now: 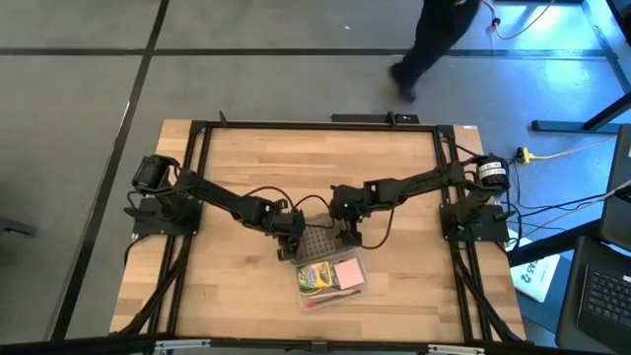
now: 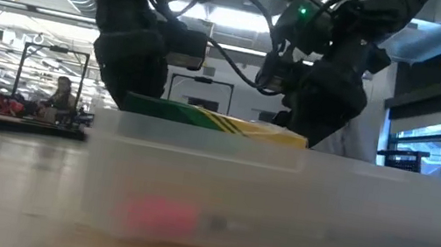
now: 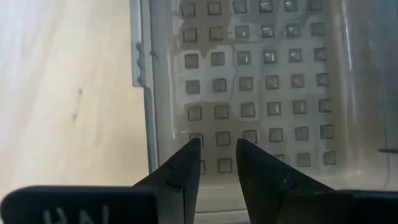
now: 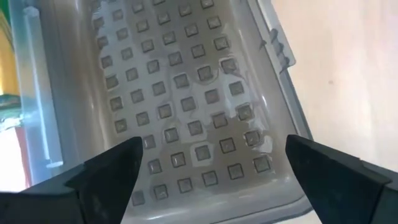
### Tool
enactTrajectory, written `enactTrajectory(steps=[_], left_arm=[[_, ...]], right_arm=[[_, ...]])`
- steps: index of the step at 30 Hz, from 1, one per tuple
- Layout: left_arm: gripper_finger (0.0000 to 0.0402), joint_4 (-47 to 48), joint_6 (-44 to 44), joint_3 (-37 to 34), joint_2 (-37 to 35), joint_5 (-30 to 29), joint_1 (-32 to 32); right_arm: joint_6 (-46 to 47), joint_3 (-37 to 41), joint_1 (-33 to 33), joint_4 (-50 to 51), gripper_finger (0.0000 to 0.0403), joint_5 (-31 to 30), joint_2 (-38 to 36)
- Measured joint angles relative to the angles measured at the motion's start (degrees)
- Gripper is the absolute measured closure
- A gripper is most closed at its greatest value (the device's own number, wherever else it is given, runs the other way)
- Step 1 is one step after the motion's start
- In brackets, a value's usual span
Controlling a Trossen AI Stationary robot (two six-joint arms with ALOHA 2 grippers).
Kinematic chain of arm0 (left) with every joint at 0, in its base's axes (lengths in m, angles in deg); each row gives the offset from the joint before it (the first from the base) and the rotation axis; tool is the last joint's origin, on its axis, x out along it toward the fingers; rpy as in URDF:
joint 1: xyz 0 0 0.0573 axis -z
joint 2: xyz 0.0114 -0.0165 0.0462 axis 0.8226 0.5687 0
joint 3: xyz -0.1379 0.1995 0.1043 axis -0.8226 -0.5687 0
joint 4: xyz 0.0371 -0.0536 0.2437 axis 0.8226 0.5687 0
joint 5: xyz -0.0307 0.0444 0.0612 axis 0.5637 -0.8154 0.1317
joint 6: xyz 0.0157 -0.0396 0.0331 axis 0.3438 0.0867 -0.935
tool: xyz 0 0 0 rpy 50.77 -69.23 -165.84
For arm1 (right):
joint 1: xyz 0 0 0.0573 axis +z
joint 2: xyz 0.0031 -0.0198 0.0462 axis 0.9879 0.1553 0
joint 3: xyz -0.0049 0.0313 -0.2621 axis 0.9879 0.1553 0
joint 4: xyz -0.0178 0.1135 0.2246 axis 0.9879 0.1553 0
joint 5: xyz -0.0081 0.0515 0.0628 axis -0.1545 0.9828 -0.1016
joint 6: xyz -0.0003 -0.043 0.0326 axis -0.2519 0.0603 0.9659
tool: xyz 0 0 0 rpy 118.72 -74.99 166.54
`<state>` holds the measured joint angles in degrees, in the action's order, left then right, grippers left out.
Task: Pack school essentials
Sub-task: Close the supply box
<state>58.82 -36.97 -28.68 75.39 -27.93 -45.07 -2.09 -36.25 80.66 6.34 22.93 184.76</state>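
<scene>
**Both grippers at the open lid of the clear case**

The clear plastic case (image 1: pixel 333 277) lies on the light wooden table (image 1: pixel 237 177). Its grey dotted lid (image 1: pixel 317 243) is folded open on the side facing both arms. Inside the case, the green-yellow crayon box (image 1: pixel 316 277) lies beside the pink square pad (image 1: pixel 349 273); a red pencil (image 1: pixel 317 303) lies along the case's far edge from the lid.

The left gripper (image 3: pixel 217 163) sits over one lid edge, fingers narrowly parted, grasping nothing visible. The right gripper (image 4: pixel 211 163) hovers over the opposite lid edge, fingers spread wide, released.
</scene>
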Motion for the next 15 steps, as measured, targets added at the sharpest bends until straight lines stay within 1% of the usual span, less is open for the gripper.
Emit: enactTrajectory(steps=[7, 11, 15], left_arm=[[0.0305, -0.03, -4.34, 0.00, 0.00, -2.98, -2.34], [0.0305, 0.02, -6.71, 0.00, 0.00, -4.08, -4.37], [0.0305, 0.07, -8.98, 0.00, 0.00, -4.41, -6.42]], right_arm=[[-1.18, 0.00, -2.33, 0.01, 0.0006, -0.24, 0.00], [-1.24, 0.00, -3.42, -0.09, 0.0006, -1.90, -0.01], [-2.17, 0.02, -4.47, -0.32, 0.0006, -2.13, -0.01]])
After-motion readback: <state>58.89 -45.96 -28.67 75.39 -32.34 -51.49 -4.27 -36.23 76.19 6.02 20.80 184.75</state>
